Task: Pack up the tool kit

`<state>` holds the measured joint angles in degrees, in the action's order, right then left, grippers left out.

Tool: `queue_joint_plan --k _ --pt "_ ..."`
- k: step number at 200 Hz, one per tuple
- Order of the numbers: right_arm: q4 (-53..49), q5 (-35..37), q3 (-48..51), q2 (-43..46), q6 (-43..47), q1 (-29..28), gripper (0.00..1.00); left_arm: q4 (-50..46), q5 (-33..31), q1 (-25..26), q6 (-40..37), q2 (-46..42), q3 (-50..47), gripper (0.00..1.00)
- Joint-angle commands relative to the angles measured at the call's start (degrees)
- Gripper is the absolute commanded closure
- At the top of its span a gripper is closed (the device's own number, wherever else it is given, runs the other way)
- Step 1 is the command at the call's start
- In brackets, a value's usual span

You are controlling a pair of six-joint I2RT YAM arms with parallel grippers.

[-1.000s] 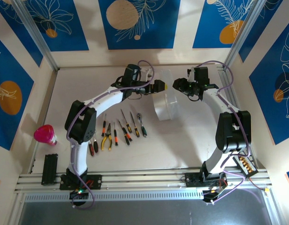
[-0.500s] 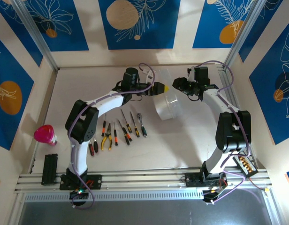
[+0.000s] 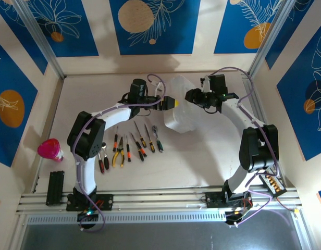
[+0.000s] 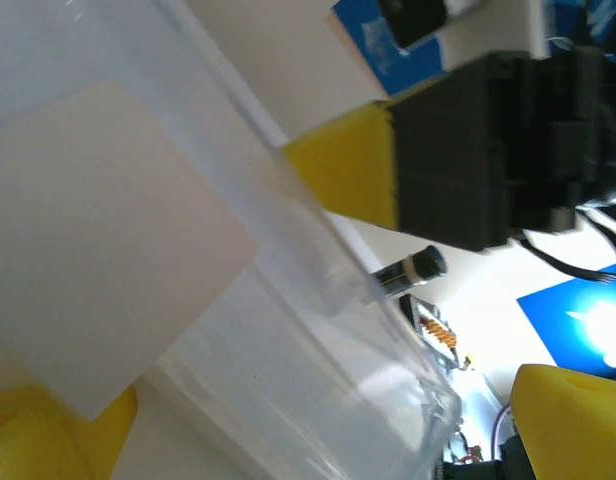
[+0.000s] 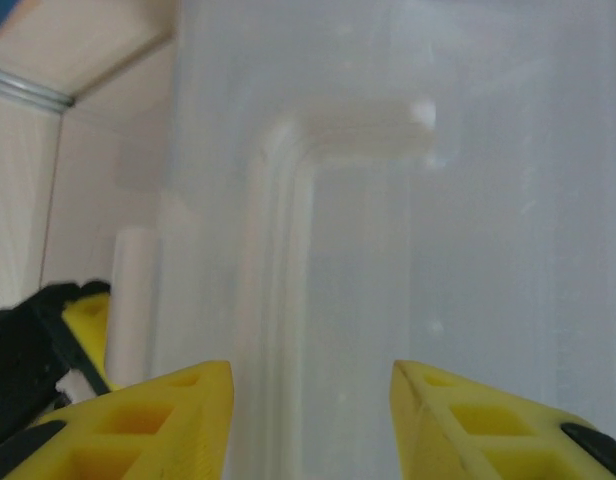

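Since a second ago the clear box (image 3: 181, 110) has swung from standing on edge to showing its broad face, tilted above the far middle of the table (image 3: 202, 156). The right hand (image 3: 190, 96) has shifted leftward with it, half closed, its fingers apart at the box's face. The left hand (image 3: 171, 102) has drawn back slightly and is spread wide, with the box's left edge between its fingers (image 4: 38, 430). The hand tools (image 3: 130, 147) lie unmoved in their row on the table, near the left arm
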<state>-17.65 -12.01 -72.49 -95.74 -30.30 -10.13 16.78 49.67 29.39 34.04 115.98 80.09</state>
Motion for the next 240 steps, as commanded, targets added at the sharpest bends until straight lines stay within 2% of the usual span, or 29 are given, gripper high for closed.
queue_joint_plan --k 1,70,93,141,184,217,240 --pt "-6.9 -1.4 0.7 0.2 0.5 -1.8 0.54 -13.7 -3.1 1.0 -1.5 6.4 -1.7 0.01" --pt "-8.2 0.1 0.1 0.2 0.9 -3.2 0.54 -14.7 -3.9 1.3 -3.0 6.6 -1.1 0.01" --pt "-10.9 1.6 -1.7 0.6 2.6 -3.1 0.53 -18.5 -6.4 1.2 -5.8 5.1 -1.1 0.00" --pt "-19.6 7.4 -7.5 2.5 8.7 -2.3 0.40 -28.7 -16.3 -0.3 -13.2 -3.0 -2.2 0.00" --pt "-24.0 11.4 -11.1 2.3 12.6 -2.0 0.14 -36.3 -22.3 -3.4 -17.9 -9.8 -3.1 0.00" --pt "-26.9 14.1 -14.3 -1.3 15.7 -2.3 0.01 -39.4 -26.7 -6.1 -18.7 -12.6 -5.8 0.00" --pt "-28.3 16.4 -16.1 -4.4 17.6 -2.6 0.01 -40.8 -29.6 -7.5 -18.5 -14.1 -8.4 0.00"
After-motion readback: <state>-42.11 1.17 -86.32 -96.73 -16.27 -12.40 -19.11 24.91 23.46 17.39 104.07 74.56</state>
